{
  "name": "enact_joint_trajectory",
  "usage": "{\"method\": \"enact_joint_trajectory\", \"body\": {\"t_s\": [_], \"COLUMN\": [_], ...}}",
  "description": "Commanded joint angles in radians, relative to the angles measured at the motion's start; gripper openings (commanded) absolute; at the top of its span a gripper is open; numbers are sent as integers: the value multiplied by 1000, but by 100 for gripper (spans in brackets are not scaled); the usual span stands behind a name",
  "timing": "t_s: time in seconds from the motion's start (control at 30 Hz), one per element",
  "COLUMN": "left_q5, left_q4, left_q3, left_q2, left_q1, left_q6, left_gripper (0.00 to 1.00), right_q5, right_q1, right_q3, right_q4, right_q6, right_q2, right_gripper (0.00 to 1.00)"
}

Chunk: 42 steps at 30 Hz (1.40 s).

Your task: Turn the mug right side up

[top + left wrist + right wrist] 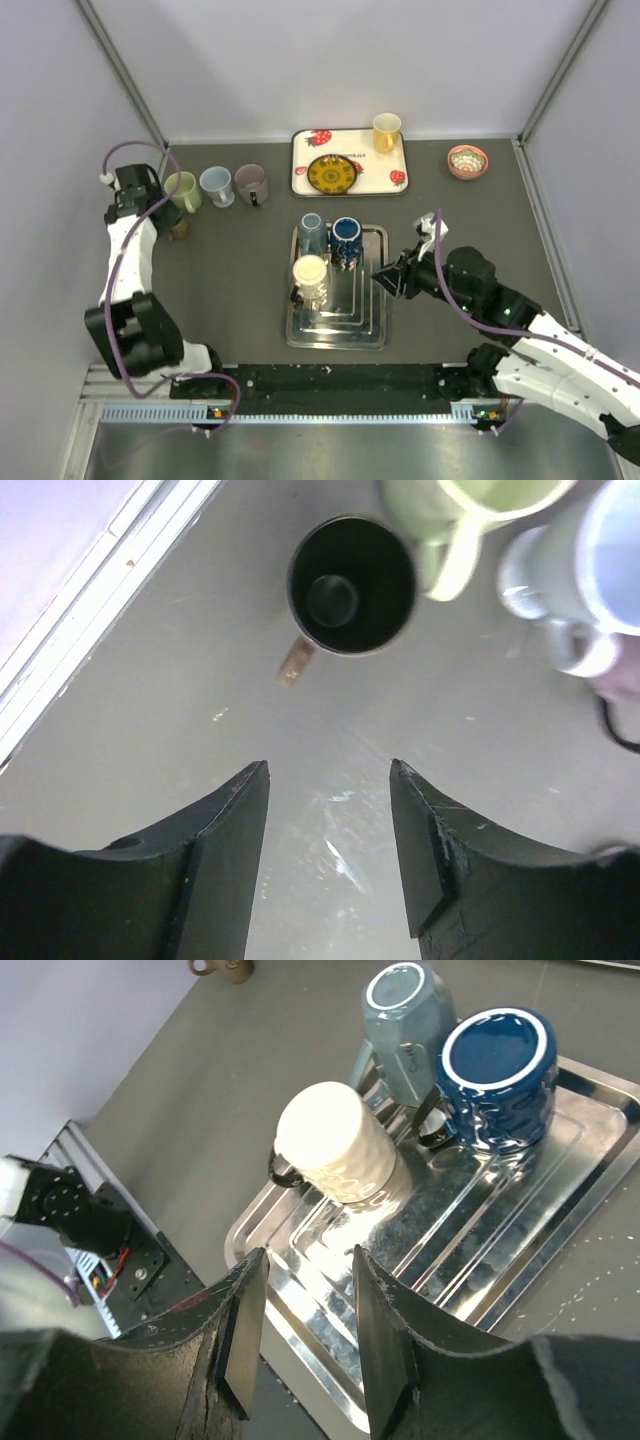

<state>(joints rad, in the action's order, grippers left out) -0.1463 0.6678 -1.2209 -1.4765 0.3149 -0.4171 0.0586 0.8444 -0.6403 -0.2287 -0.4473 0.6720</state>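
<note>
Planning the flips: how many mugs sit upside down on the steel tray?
3: cream mug at the near left, grey-blue mug at the far left, dark blue mug beside it on the right. None looks hidden.

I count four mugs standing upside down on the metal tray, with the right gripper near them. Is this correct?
No: the metal tray holds three upside-down mugs, not four: the cream mug, the grey-blue mug and the dark blue mug. The right wrist view shows this; the right gripper is near them.

Open tray (480, 1230) floor beside cream mug (330, 1140)
</note>
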Motion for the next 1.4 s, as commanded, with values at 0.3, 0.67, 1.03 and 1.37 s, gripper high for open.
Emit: {"method": "enact_joint_trajectory", "body": {"t_s": [0.3, 0.67, 1.03, 1.37], "left_q5": [-55, -225, -231, -246], "left_q4": [-59, -131, -146, -125], "left_q3": [279, 521, 609, 623], "left_q2": [579, 699, 795, 794], "left_q1": [-542, -786, -784, -784], "left_q6": [-169, -264, -348, -347], "left_gripper": [59, 99, 99, 98], "right_q5": [-252, -388, -483, -517], "right_q1": [10, 44, 48, 36], "right_q3": [-234, -538, -759, -869], "right_q4": [-150, -276, -345, -428], "right_q6": [-59, -206, -373, -413], "right_q2": [366, 831, 1113, 1233], "right_gripper": [48, 56, 54, 52]}}
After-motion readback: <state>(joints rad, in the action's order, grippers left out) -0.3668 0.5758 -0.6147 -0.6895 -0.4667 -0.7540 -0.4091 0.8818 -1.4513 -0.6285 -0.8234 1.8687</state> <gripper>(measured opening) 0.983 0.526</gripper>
